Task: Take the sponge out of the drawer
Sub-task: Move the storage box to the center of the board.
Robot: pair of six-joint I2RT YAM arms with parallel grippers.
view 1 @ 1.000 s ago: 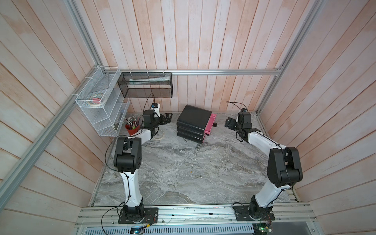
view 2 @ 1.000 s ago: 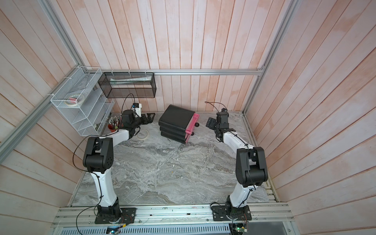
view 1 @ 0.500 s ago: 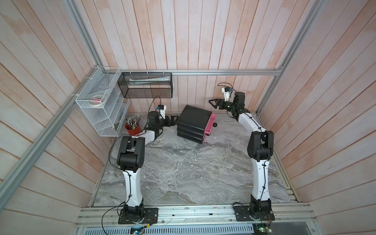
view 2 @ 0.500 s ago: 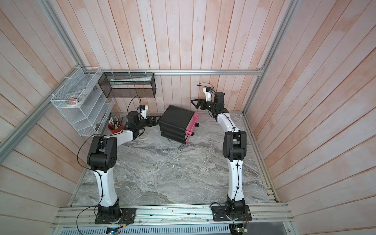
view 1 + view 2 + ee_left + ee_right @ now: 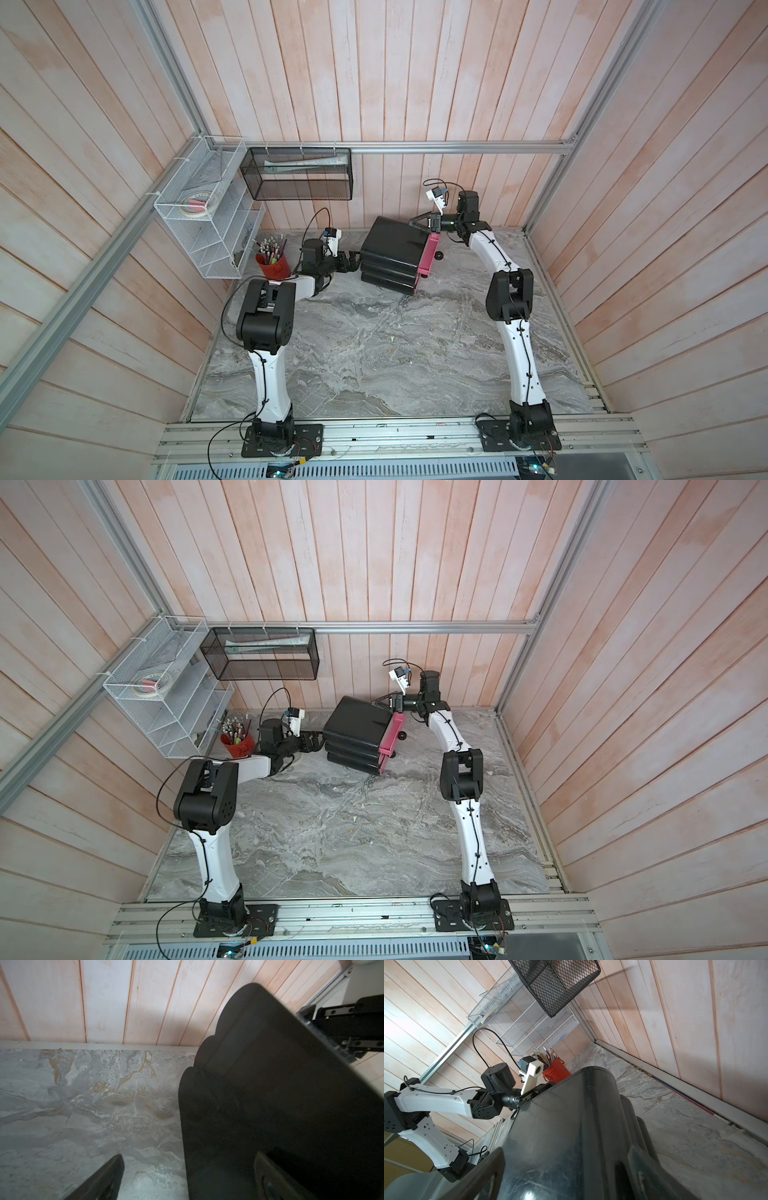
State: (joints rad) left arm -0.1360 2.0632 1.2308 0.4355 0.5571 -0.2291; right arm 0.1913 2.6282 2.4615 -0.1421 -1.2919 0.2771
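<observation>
Flanking the black plastic three-tier cabinet point(image 5: 392, 245) on the grey marble desk point(image 5: 374, 353), the left arm point(image 5: 291, 289) and right arm point(image 5: 488, 251) hold their jaws apart and empty, while the sponge is unseen, probably inside a pink-fronted drawer point(image 5: 431, 249), so opening comes first: the right jaws must grip its dark knob point(image 5: 439, 256) and pull.

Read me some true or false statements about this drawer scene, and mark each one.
1. The left gripper and right gripper are both open. True.
2. The red cup lies tipped over. False: it stands upright, holding pens.
3. The left gripper is at the drawer unit's side opposite its pink fronts. True.
4. A sponge lies out on the table. False: no sponge shows anywhere.
5. The black basket sits on the table. False: it hangs on the back wall.
</observation>
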